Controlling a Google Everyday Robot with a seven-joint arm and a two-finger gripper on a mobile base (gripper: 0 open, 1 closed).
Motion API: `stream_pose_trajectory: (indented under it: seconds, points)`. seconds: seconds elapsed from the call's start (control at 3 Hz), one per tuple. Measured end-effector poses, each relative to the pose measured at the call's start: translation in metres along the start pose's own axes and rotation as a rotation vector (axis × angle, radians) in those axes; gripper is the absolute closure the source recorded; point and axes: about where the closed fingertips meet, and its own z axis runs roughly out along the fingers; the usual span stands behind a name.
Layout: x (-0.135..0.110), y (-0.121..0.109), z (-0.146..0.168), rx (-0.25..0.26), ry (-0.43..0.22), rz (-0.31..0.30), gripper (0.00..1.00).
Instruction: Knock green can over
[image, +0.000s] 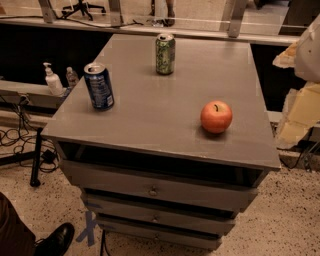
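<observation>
The green can (165, 54) stands upright near the far edge of the grey cabinet top (150, 115). It has a mottled green-and-pale label and a silver rim. My gripper (300, 85) shows as a pale white and yellowish shape at the right edge of the view. It is beyond the cabinet's right side, well to the right of the green can and not touching it.
A dark blue can (99, 86) stands upright at the left of the top. A red apple (216, 117) lies at the front right. The cabinet has drawers (153, 190) below. A soap dispenser (52, 80) stands on a ledge at left. A shoe (56, 241) is at the bottom left.
</observation>
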Motion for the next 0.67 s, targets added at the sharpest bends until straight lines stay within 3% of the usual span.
stream_pose_trajectory:
  seconds: [0.33, 0.67]
  points:
    - [0.0, 0.0, 0.0, 0.0, 0.0, 0.0, 0.0]
    - [-0.0018, -0.01, 0.0033, 0.013, -0.05, 0.019, 0.0]
